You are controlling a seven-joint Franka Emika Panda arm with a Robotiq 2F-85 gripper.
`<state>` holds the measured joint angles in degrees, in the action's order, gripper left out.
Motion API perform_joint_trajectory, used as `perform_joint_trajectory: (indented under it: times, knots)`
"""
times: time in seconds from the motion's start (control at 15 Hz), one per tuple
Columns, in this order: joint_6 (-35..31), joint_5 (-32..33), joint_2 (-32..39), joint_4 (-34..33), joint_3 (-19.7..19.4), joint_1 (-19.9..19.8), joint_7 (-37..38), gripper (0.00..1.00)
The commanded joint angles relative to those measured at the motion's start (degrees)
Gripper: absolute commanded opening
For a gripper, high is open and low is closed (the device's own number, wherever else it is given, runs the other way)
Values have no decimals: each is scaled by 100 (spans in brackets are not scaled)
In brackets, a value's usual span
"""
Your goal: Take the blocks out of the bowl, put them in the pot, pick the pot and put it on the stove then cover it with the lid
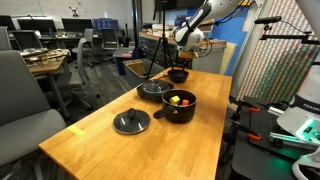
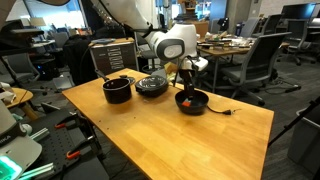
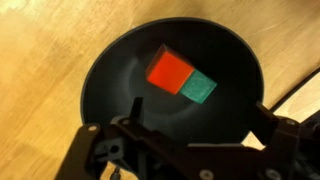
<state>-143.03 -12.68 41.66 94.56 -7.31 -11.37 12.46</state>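
2 blks [image 3: 170,72] in bowl [image 3: 108,78] | jaws wide open, empty, abv bowl

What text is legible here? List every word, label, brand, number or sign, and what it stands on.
No text can be read in any view.
Bowl, red block, teal block: no markings.
Pot, lid, stove: no lettering shows.
Background desks: anything there is too small and blurred to read.
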Motion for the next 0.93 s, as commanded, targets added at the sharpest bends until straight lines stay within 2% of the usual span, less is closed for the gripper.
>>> perform_joint_trajectory:
  times: [0.0, 0.47, 0.6, 0.87]
  knots:
    - [549, -234, 654, -898, 68, -239, 256, 100]
    - [1367, -548, 1103, -1489, 96, -507, 590, 100]
    - [1503, -615, 1094, -1523, 125, -500, 619, 86]
    - [1547, -554, 979, -1392, 209, -357, 534, 52]
